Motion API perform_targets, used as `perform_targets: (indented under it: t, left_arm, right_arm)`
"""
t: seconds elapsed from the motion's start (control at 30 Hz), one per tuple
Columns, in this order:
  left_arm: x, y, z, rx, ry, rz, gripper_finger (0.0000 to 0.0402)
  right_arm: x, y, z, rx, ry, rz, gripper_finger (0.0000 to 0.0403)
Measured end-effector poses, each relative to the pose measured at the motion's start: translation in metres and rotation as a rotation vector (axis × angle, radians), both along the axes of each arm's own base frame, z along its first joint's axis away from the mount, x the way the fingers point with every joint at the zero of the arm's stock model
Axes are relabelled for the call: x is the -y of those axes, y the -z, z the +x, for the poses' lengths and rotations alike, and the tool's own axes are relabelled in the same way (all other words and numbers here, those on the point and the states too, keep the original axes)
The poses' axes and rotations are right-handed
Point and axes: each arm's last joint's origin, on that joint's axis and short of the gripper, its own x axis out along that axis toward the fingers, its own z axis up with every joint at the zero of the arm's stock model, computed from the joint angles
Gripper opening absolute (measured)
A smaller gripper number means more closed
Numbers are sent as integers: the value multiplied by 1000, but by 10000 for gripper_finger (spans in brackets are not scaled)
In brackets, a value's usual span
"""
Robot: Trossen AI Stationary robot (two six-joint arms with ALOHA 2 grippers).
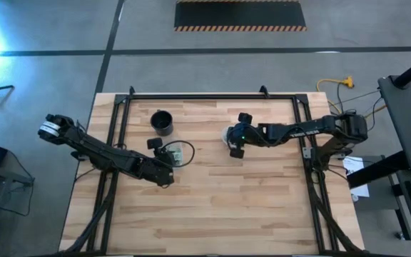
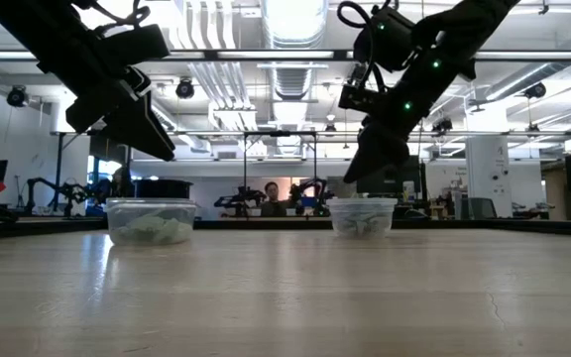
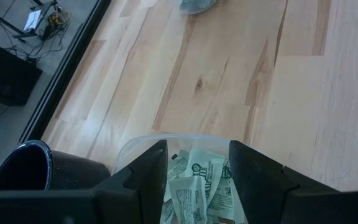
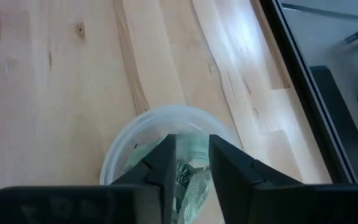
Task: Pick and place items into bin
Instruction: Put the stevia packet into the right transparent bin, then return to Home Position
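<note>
You've got the right gripper (image 4: 188, 163) poised over its clear tub (image 4: 166, 121), fingers slightly parted, nothing visibly pinched; likely mid-drop or about to pick. The left gripper (image 3: 197, 171) hangs spread and empty above the other tub (image 2: 151, 220). Items (image 3: 194, 186) sit in both tubs. Black cup (image 1: 162, 122) stands beside the left one.
</note>
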Motion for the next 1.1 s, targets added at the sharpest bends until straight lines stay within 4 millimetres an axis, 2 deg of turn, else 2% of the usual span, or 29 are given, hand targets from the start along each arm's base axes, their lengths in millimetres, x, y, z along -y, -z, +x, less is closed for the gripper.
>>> perform_targets:
  t: [0.23,0.47,0.57,0.73,0.83,1.0,1.1]
  left_arm:
    - [0,0,0,1,0,0,156]
    - [2,-7,6,30,58,38,156]
    - [3,-14,10,45,69,74,156]
    - [-3,-39,19,225,-77,169,156]
    - [-2,-51,25,243,19,251,156]
    - [-8,-81,24,347,429,264,156]
    - [-27,-95,10,422,451,241,156]
  right_arm:
    - [0,-1,0,2,0,-1,126]
    - [-3,-5,0,23,-12,-7,139]
    - [-7,-13,-1,38,-43,-27,136]
    - [-12,-37,-8,136,-81,-48,129]
    - [-18,-54,-20,213,-197,11,127]
    - [-26,-74,-58,339,-310,58,130]
    - [-29,-74,-86,437,-321,41,132]
